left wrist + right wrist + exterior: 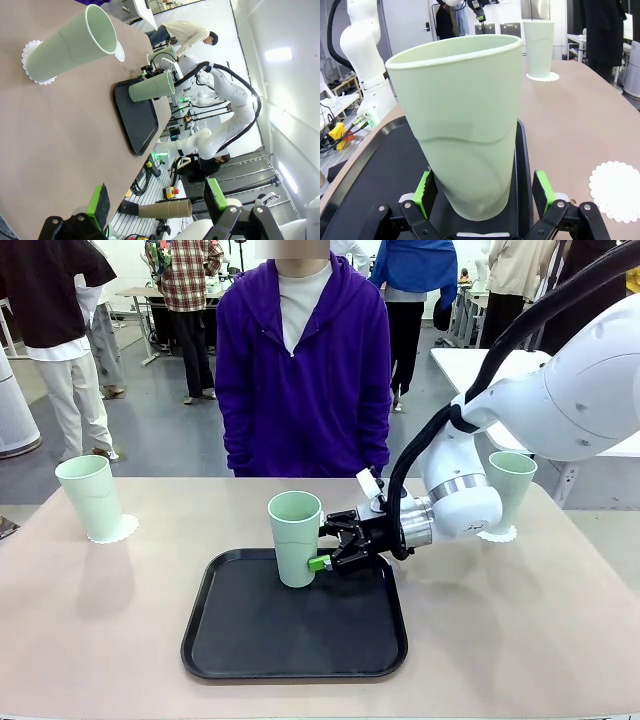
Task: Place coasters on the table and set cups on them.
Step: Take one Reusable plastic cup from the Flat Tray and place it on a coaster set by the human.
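Third cup (295, 537) stands on the tray (250, 640). Right end effector (322, 552) brackets its base, jaws released. Next: clench, lift, carry to the bare coaster (618, 190). Left end effector (157, 205) released, idle.

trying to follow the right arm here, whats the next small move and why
Probably close the right end effector on the cup. Its open green pads already flank the cup's base on the black tray, with gaps both sides, and one coaster lies bare on the table.
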`<state>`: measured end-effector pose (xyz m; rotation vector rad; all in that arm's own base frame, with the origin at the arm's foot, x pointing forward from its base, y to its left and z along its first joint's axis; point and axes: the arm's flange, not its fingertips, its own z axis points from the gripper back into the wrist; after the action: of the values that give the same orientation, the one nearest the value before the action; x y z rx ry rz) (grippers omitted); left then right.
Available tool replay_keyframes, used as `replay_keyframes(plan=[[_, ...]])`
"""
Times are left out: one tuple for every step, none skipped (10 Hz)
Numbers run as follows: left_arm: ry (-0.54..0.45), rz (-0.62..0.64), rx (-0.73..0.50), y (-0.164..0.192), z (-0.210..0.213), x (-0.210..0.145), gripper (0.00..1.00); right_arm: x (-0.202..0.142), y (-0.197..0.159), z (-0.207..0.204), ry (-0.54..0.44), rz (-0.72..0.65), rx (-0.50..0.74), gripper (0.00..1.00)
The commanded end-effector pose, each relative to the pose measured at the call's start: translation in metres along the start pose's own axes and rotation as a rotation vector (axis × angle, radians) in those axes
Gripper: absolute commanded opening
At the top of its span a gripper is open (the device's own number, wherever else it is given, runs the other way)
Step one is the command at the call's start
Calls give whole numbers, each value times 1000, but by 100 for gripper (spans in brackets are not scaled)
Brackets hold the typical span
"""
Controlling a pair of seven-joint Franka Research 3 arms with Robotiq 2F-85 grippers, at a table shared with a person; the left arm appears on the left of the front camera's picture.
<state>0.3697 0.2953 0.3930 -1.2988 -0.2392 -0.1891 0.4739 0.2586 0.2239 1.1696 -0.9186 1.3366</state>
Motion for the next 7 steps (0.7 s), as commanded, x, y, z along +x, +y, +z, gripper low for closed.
replay_keyframes(plan=[[0, 4, 11, -2, 1, 0, 100, -1, -10, -9, 29, 6, 19, 100], [0, 4, 11, -2, 1, 0, 100, 2, -14, -13, 28, 8, 24, 100], [0, 4, 11, -2, 1, 0, 100, 3, -15, -18, 27, 5, 38, 100], [0, 4, 11, -2, 1, 0, 100, 4, -17, -21, 24, 4, 48, 100], [0, 4, 11, -2, 1, 0, 100, 5, -18, -23, 26, 3, 53, 100], [0, 4, 11, -2, 1, 0, 100, 6, -18, -23, 24, 0, 55, 100], [0, 4, 11, -2, 1, 0, 100, 5, -18, -23, 22, -1, 56, 100]])
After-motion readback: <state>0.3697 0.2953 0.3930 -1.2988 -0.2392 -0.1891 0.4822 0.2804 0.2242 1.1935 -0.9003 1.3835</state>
